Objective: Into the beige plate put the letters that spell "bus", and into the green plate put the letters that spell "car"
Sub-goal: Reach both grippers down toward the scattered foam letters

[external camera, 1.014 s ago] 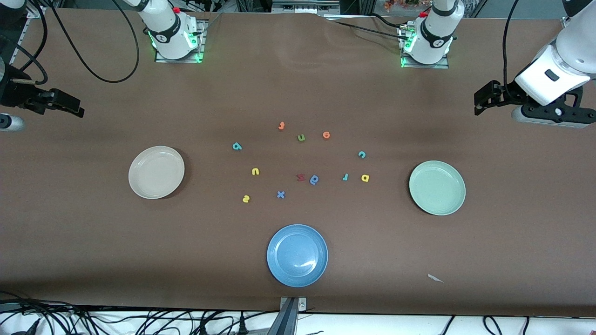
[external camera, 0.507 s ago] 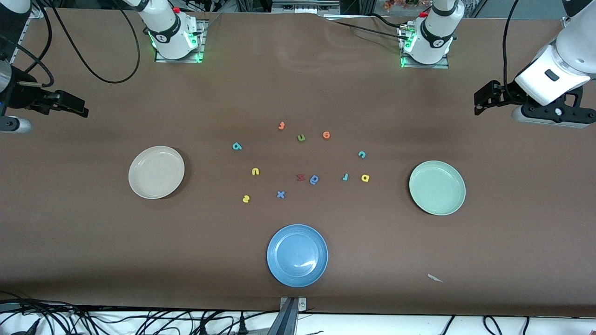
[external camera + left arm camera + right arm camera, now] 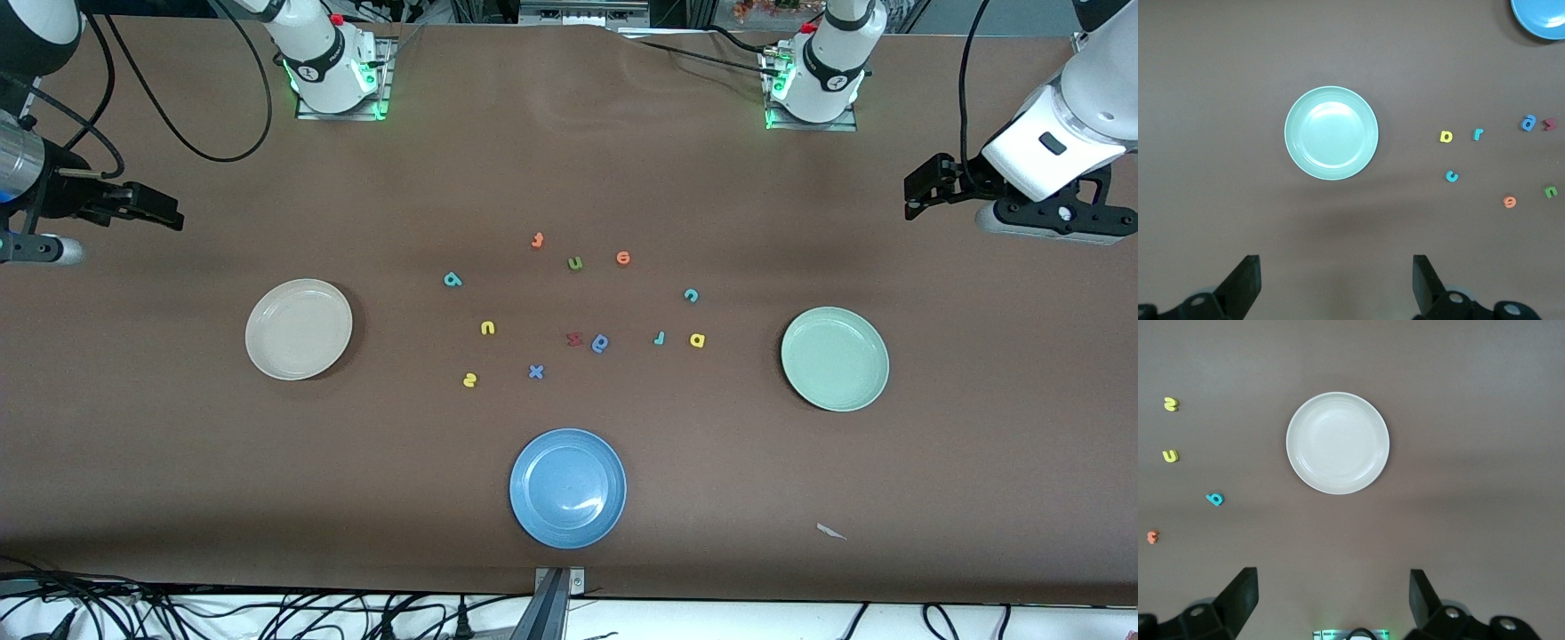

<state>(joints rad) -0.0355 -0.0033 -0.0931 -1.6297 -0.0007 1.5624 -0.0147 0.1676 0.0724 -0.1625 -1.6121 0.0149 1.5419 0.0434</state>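
Note:
The beige plate (image 3: 299, 329) (image 3: 1338, 443) lies toward the right arm's end, the green plate (image 3: 835, 358) (image 3: 1331, 133) toward the left arm's end. Between them lie the teal "b" (image 3: 452, 280) (image 3: 1215, 499), yellow "u" (image 3: 487, 328) (image 3: 1170, 456), orange "s" (image 3: 469, 380) (image 3: 1170, 404), teal "c" (image 3: 691, 295) (image 3: 1451, 176), teal "r" (image 3: 659, 338) (image 3: 1477, 133) and yellow "a" (image 3: 697, 340) (image 3: 1445, 136). My right gripper (image 3: 164, 213) (image 3: 1331, 580) hangs open and empty over bare table near the beige plate. My left gripper (image 3: 920, 187) (image 3: 1336, 267) hangs open and empty over bare table near the green plate.
A blue plate (image 3: 568, 488) sits nearest the front camera. Other letters lie among the task ones: an orange (image 3: 537, 240) (image 3: 623, 258) one, a yellow one, a green "u" (image 3: 575, 263), a red one (image 3: 574, 339), a blue "q" shape (image 3: 600, 343), a blue "x" (image 3: 536, 372). A paper scrap (image 3: 831, 532) lies near the front edge.
The right gripper has drifted in from the table's end toward the beige plate. The left arm and all letters have stayed put.

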